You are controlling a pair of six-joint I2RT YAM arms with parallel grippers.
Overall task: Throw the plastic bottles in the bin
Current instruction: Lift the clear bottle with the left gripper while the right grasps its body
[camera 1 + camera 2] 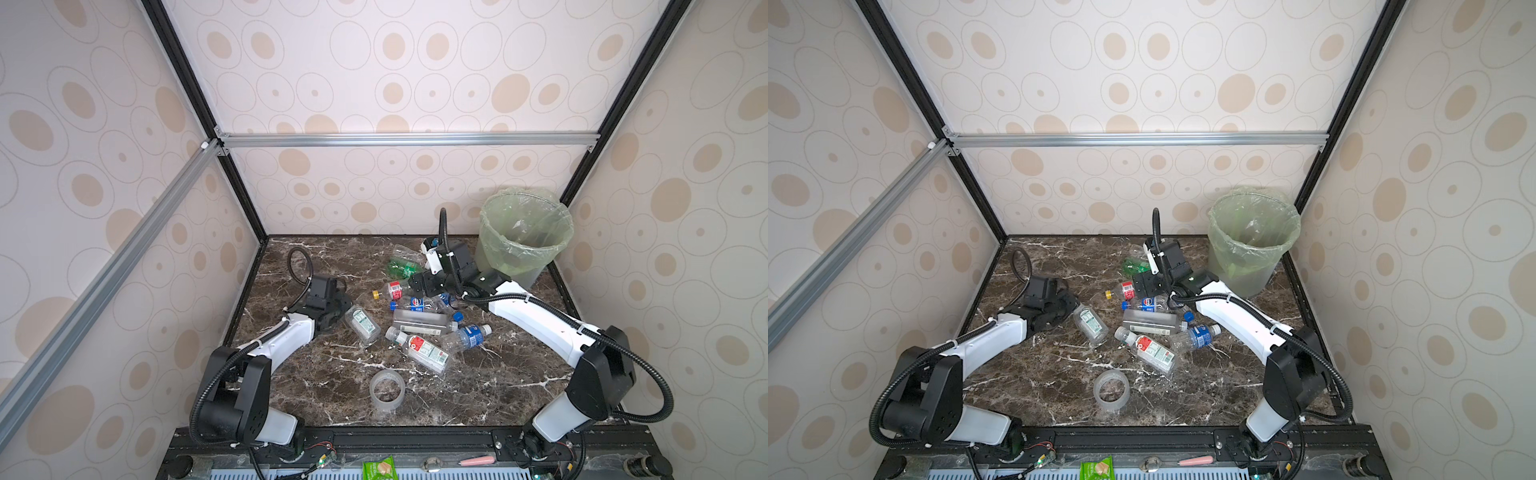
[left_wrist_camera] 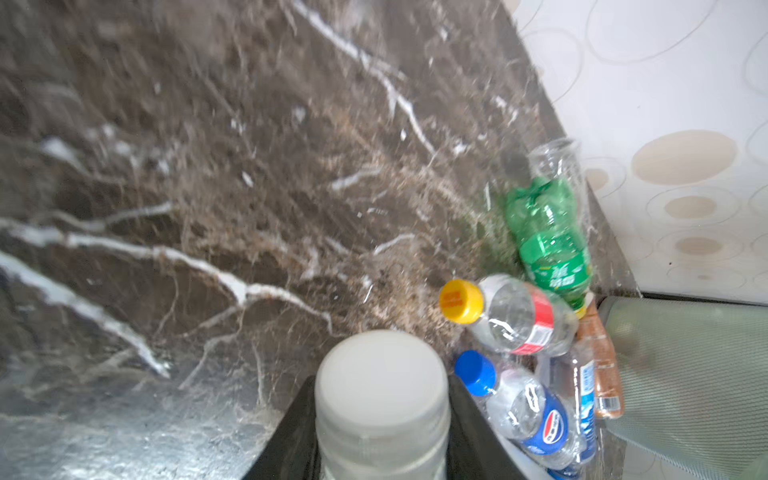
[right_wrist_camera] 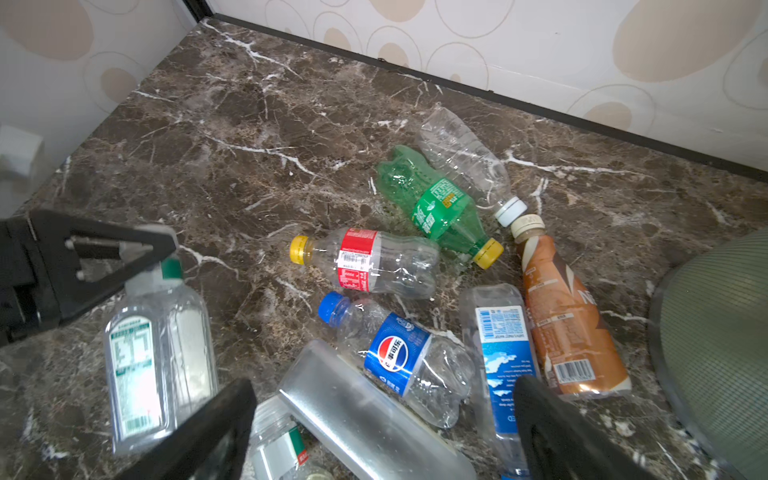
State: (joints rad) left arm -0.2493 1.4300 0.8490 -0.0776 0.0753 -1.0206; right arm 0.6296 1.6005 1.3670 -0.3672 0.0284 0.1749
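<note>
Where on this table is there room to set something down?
Bare tabletop lies at the back left, beside the green bottle, and along the front, either side of the tape roll. Bottles crowd the middle, up to the bin.

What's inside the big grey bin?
Inside the translucent grey round bin only its crinkled pale green plastic bag shows; the bottom is hidden, so I cannot tell what lies there.
</note>
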